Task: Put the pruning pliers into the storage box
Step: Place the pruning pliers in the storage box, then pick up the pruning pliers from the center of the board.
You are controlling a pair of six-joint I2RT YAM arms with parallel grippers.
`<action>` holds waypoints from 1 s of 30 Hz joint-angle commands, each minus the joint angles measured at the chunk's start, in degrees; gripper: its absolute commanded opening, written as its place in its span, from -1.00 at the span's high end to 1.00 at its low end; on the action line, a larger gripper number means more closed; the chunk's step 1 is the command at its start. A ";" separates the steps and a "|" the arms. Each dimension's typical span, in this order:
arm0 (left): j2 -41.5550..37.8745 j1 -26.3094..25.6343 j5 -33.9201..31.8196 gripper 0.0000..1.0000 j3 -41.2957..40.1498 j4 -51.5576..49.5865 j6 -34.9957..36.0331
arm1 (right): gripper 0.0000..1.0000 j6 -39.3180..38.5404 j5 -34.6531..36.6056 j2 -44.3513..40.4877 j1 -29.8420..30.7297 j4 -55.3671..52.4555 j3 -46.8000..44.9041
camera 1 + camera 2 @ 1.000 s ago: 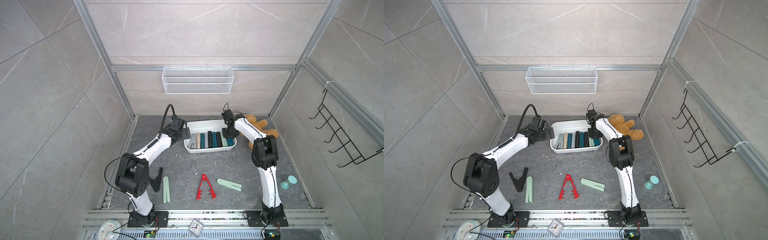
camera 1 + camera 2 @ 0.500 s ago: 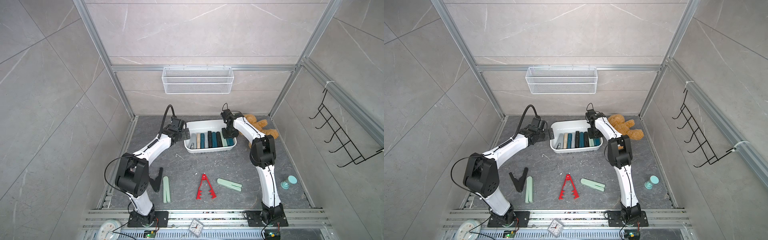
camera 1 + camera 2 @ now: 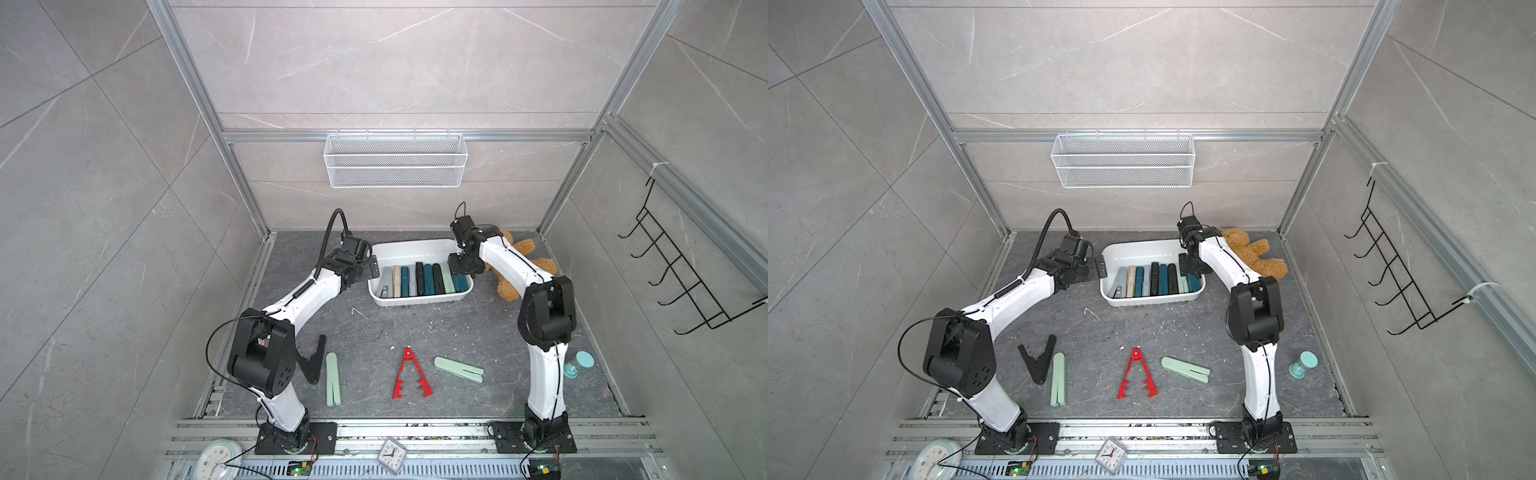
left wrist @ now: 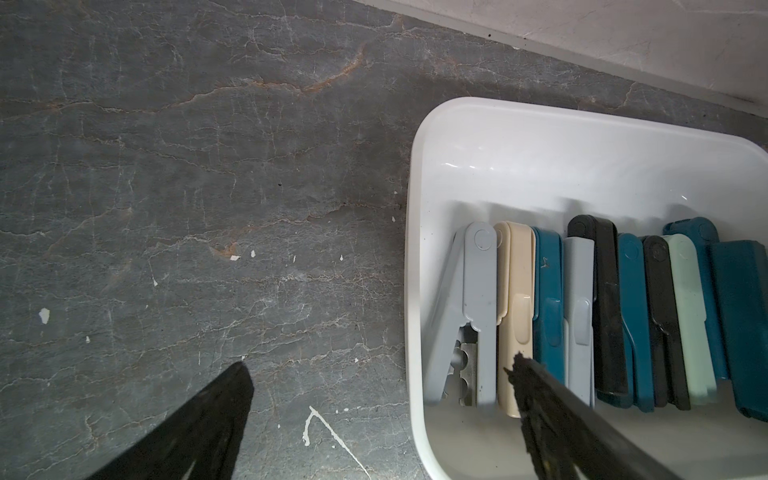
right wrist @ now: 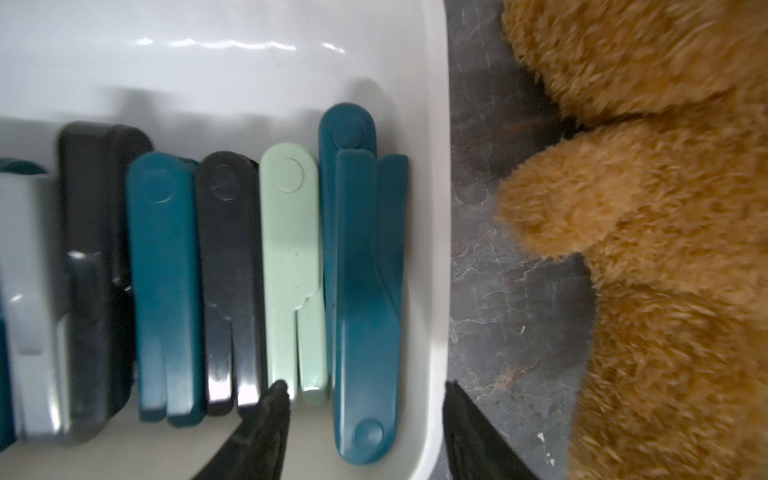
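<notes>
- The dark stone floor (image 3: 415, 328) is wide open in front of the storage box (image 3: 415, 251). Behind the box there's just a thin strip before the back wall.
- The white wire basket (image 3: 395, 166) hangs on the wall well above the box.
- The brown teddy bear (image 3: 544, 266) lies just beside the box's right end, under the right arm.
- The left gripper (image 4: 378, 361) hovers at the box's left end, fingers spread wide and empty.
- The right gripper (image 5: 365, 388) is at the box's right end with its fingers apart, straddling the wall and gripping nothing.
- A dark teal pliers (image 5: 365, 291) lies loose between those fingers, inside the box.
- A row of pruning pliers (image 3: 419, 278) fills the box's front half.
- Well in front of the box lie the black V (image 3: 313, 361), the mint pair (image 3: 333, 378), the red toothed one (image 3: 409, 376) and another mint (image 3: 459, 369).
- Since a second ago, the right arm has risen a little and its gripper has opened wider; the floor pliers look unmoved.
</notes>
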 commanded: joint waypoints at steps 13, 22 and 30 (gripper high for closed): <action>-7.47 0.17 5.88 -0.99 -7.80 9.48 1.34 | -0.43 -18.00 -18.01 -29.47 0.38 16.18 -37.85; -8.09 0.17 5.91 -0.99 -8.84 9.85 0.94 | -0.43 -22.45 -15.68 -31.59 12.26 9.30 -42.40; -8.35 0.17 5.64 -0.99 -8.91 9.76 1.32 | -0.37 -24.93 -15.05 -29.97 19.65 2.29 -42.81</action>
